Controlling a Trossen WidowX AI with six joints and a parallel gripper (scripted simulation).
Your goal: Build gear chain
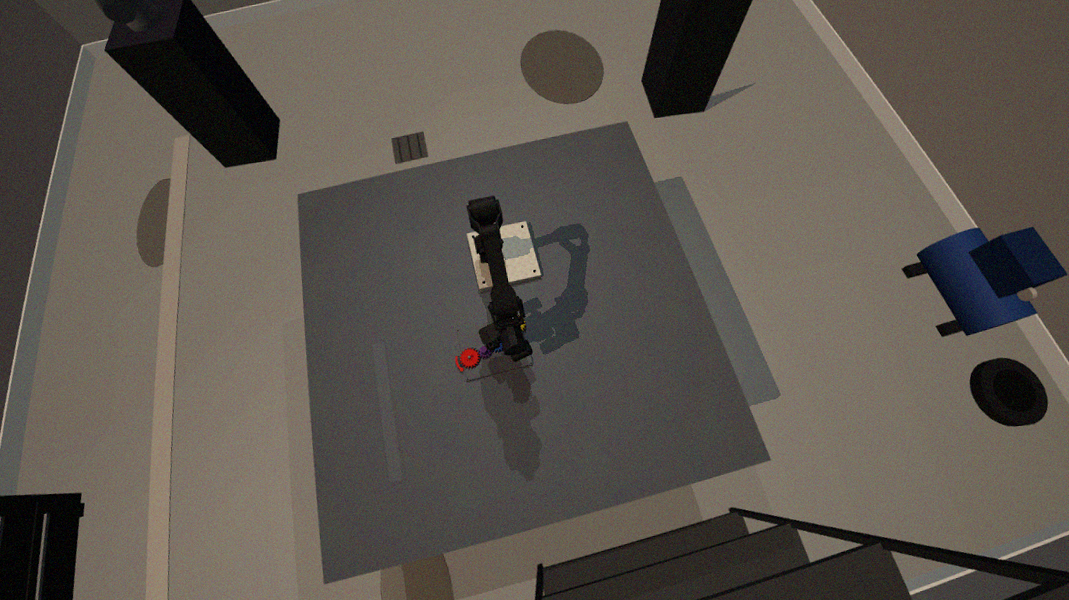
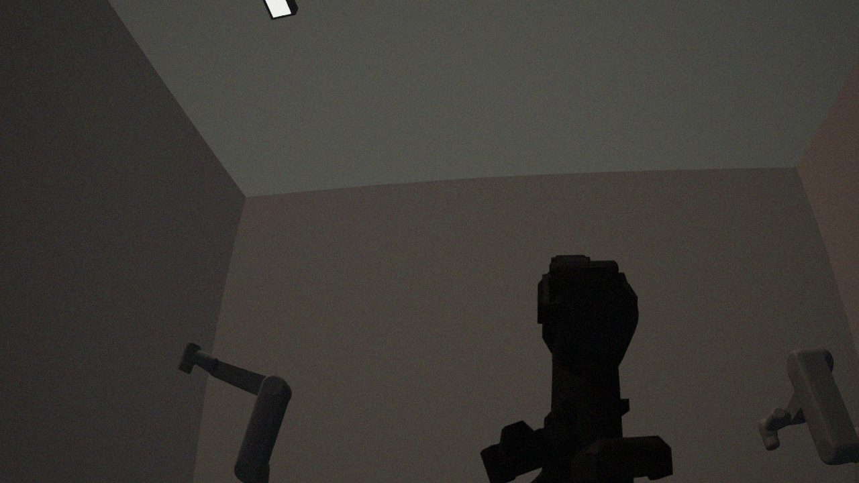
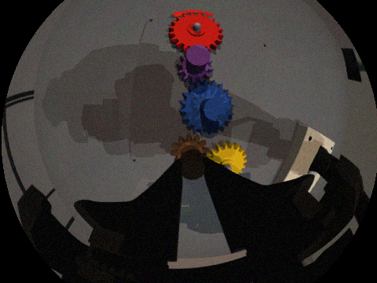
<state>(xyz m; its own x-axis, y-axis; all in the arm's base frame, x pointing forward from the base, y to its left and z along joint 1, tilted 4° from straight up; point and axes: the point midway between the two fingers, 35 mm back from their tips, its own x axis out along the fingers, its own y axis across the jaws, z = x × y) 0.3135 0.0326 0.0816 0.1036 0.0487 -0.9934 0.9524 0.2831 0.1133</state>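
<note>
The red gear (image 3: pixel 192 37) (image 1: pixel 469 360) sits on its peg at the top of the wrist view. A purple gear (image 3: pixel 195 71) with a tall knob stands beside it, their teeth close together. A larger blue gear (image 3: pixel 190 104) is below the purple one, close to its teeth. My gripper (image 3: pixel 192 163) is shut on the knob of a brown gear (image 3: pixel 184 145). The brown gear is below the blue gear and beside the yellow gear (image 3: pixel 234 155), which is partly hidden by a finger. I cannot tell whether the brown gear sits flat. Its peg and the yellow gear's stripe are hidden.
The grey board's thin outline and small dark corner dots show faintly around the gears. A pale plate (image 1: pixel 522 272) (image 3: pixel 300 151) lies under the arm's base. The arm hides part of the board in the top view. The exterior view shows the arm, walls and ceiling.
</note>
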